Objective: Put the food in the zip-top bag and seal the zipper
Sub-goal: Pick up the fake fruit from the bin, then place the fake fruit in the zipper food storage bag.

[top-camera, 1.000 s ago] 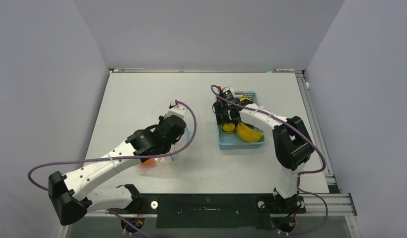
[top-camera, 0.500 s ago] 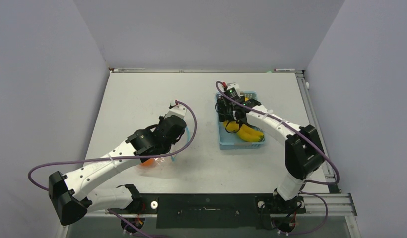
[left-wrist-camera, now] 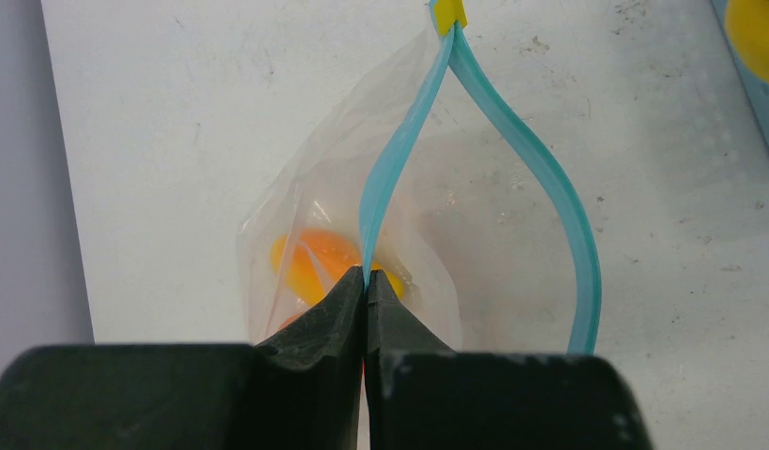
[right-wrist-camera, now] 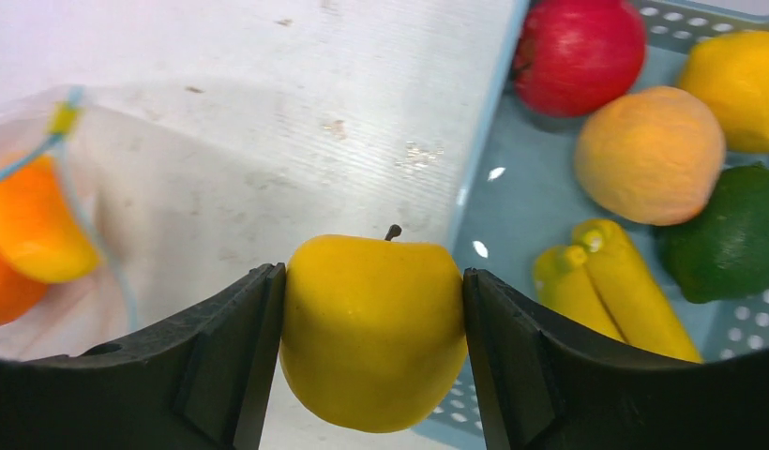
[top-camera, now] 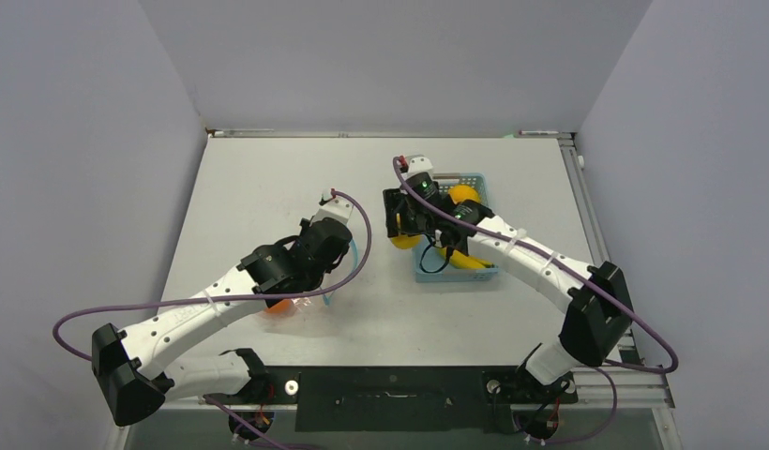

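And the right gripper point(right-wrist-camera: 371, 281) is clamped on a yellow apple point(right-wrist-camera: 371, 356), up at the left edge of the basket point(right-wrist-camera: 526, 211), right of centre in the top view. More food waits in there: red, orange, green, bananas. Left of centre, the left gripper point(left-wrist-camera: 366, 281) is pinched tight on one lip of the zipper point(left-wrist-camera: 374, 197), holding the bag point(left-wrist-camera: 301, 202) agape so fruit can drop in. Orange pieces point(left-wrist-camera: 315, 262) are already inside. Nothing is sealed yet, and the apple looks bound for that mouth.
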Tool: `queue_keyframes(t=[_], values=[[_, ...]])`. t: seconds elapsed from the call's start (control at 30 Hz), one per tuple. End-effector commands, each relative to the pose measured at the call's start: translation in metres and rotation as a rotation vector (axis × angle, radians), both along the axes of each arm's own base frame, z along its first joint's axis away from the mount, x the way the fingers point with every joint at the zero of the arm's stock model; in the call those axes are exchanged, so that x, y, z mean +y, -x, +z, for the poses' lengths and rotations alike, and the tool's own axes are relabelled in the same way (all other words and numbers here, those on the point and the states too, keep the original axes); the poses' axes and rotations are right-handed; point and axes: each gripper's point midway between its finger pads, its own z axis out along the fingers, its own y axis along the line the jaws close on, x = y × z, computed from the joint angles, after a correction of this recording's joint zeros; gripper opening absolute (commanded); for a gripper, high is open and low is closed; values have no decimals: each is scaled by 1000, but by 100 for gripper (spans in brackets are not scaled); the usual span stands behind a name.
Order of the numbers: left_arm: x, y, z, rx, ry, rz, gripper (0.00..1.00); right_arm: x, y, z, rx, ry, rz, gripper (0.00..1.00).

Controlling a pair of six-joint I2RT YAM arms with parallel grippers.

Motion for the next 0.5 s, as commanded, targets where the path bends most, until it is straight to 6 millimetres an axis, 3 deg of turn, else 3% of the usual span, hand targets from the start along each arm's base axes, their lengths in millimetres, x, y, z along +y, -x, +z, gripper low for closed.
queue_keyframes(t=[0.0, 0.23, 0.47], values=[[-3, -4, 9, -32, 33, 10, 0, 39, 9, 65, -92, -256, 65, 36], [-3, -4, 10, -33, 37, 9, 0, 70, 29, 83, -83, -429, 128, 37], [-3, -4, 11, -33, 39, 7, 0, 105, 47, 82, -44, -524, 190, 38]])
